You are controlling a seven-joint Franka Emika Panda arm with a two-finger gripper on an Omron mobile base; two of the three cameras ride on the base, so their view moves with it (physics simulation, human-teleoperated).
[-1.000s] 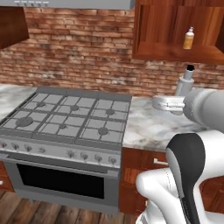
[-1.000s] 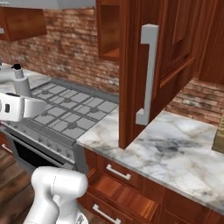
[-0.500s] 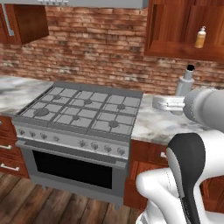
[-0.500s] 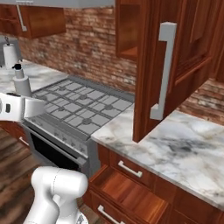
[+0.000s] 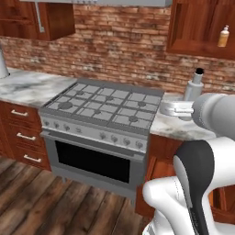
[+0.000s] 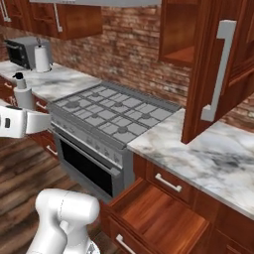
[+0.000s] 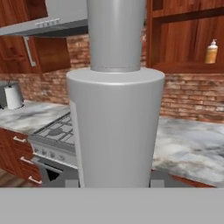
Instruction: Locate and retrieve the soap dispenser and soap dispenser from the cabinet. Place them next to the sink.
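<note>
Gripper pinches the grey soap dispenser low on its body; smooth, stiff, top-heavy bottle, likely slippery

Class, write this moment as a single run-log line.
gripper: shut on grey dispenser | orange dispenser: on cabinet shelf | below: stove

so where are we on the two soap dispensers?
Done: the grey dispenser is out of the open cabinet. In hand: the hand is shut on it, carrying it upright near the stove. Left: set it by the sink, then fetch the orange dispenser, still on the shelf.
</note>
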